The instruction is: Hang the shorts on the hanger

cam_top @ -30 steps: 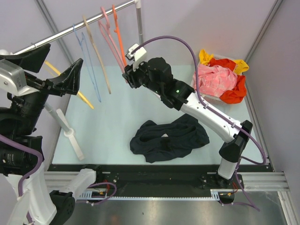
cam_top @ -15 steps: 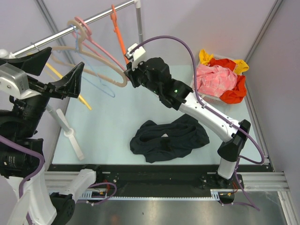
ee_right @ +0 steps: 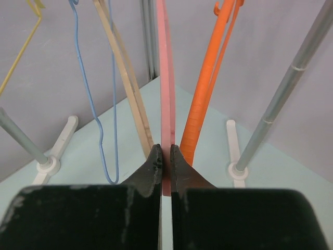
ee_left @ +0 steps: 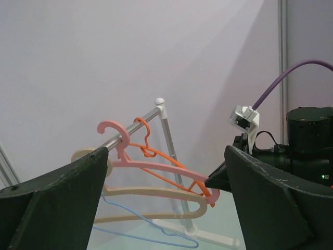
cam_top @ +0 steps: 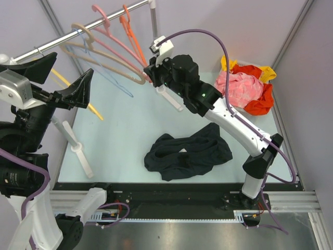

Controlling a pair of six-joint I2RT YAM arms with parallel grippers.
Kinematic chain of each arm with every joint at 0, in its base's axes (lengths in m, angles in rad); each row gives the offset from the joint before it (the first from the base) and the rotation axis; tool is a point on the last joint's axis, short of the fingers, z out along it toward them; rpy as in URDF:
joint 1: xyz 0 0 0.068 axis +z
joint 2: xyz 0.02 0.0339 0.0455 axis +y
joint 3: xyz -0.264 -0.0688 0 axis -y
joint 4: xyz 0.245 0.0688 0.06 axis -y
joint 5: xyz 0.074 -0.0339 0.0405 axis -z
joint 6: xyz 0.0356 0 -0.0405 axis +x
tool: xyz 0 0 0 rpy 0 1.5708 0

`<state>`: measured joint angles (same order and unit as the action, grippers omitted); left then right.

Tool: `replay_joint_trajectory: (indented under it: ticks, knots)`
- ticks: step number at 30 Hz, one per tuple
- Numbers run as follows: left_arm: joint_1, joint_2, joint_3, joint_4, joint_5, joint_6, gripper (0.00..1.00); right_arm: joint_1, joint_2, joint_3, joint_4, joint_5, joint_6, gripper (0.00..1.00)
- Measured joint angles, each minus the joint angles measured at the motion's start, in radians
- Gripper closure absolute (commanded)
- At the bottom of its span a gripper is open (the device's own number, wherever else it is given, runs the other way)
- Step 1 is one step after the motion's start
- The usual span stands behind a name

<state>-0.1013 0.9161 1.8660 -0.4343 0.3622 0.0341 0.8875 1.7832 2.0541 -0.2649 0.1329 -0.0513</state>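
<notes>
Pale-pink plastic sits clamped between the fingers of the right gripper (ee_right: 164, 151): the hanger (ee_right: 165, 78) passes straight through the narrow gap, and both fingertips press on it. In the top view this gripper (cam_top: 151, 75) is at the back of the table (cam_top: 125, 120), and the hanger's hook sits over the metal rail (cam_top: 67, 39) while its frame slants down to the fingers. An orange hanger (ee_right: 200, 104) lies just beside it on one side and a beige hanger (ee_right: 125, 78) on the other, with a thin blue hanger (ee_right: 86, 78) further out. The shorts (cam_top: 187, 153) lie crumpled on the table near the front edge, well apart from the hanger. The left gripper (ee_left: 166, 151) is raised at the left with its fingers wide apart, holding nothing.
</notes>
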Motion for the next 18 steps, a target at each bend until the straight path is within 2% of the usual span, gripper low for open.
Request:
replay_joint_trajectory:
  ticks: [8,18]
  knots:
    - [0.0,0.002,-0.002,0.0,-0.012,0.0,0.01,-0.022,-0.049,-0.024,-0.012,-0.053,0.022,1.0]
    - [0.0,0.015,-0.037,0.003,-0.015,-0.002,0.01,-0.06,-0.254,-0.185,0.004,-0.124,0.025,1.0]
